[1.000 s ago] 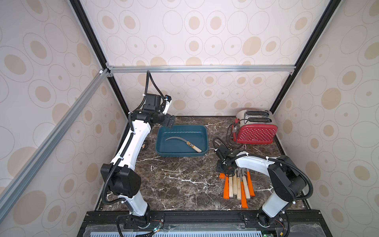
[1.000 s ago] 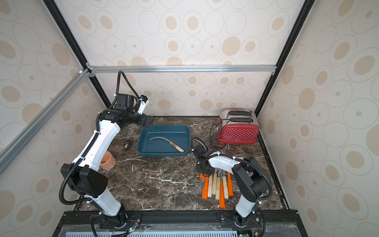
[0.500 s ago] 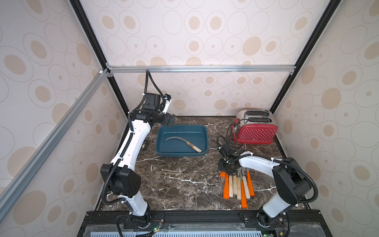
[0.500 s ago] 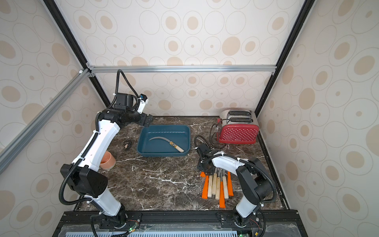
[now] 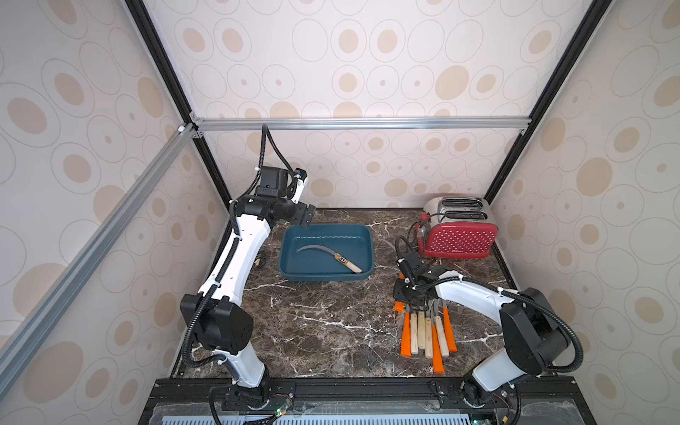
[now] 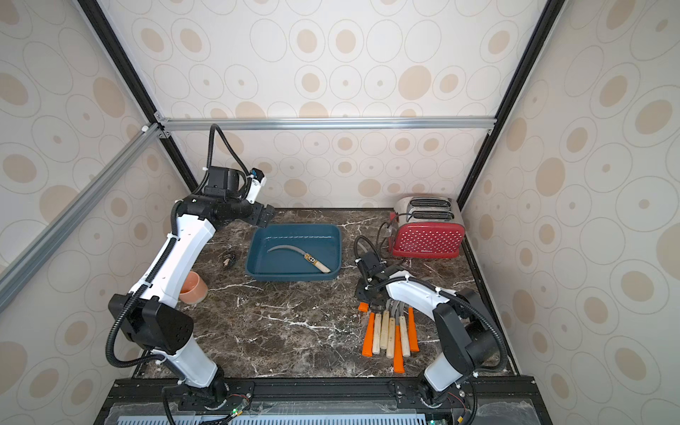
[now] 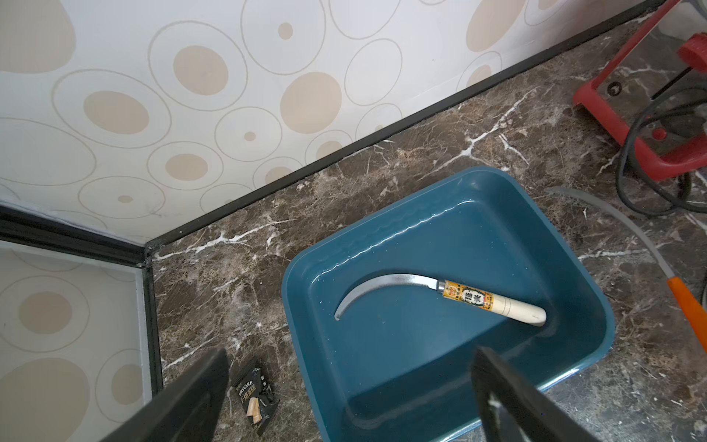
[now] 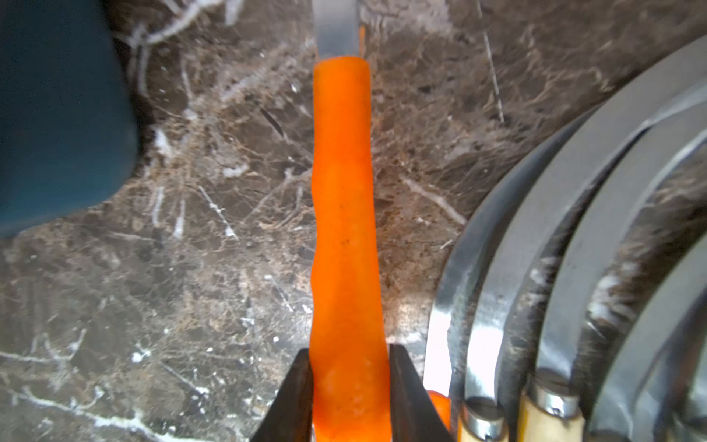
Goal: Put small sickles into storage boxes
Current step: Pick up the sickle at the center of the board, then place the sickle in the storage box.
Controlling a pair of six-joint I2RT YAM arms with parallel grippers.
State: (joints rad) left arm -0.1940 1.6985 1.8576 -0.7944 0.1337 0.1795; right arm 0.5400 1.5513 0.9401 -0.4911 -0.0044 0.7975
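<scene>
I see R gripper (image 8: 349, 367) pinching orange-handled sickle (image 8: 342, 214) by its handle, just beside other sickles (image 5: 427, 331) nr counter's (image 5: 312, 331) right edge. L gripper (image 7: 344, 382) is wide open and empty, over teal tray (image 7: 421, 237).

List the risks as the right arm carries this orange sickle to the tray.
The right gripper pinches the orange sickle near its handle's end, so it could pivot or slip. Its blade reaches toward the toaster cord and might snag. Neighbouring blades lie close and could be dragged.

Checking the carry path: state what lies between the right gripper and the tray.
Only bare marble lies between the right gripper and the tray, seen in the right wrist view; both top views agree.
</scene>
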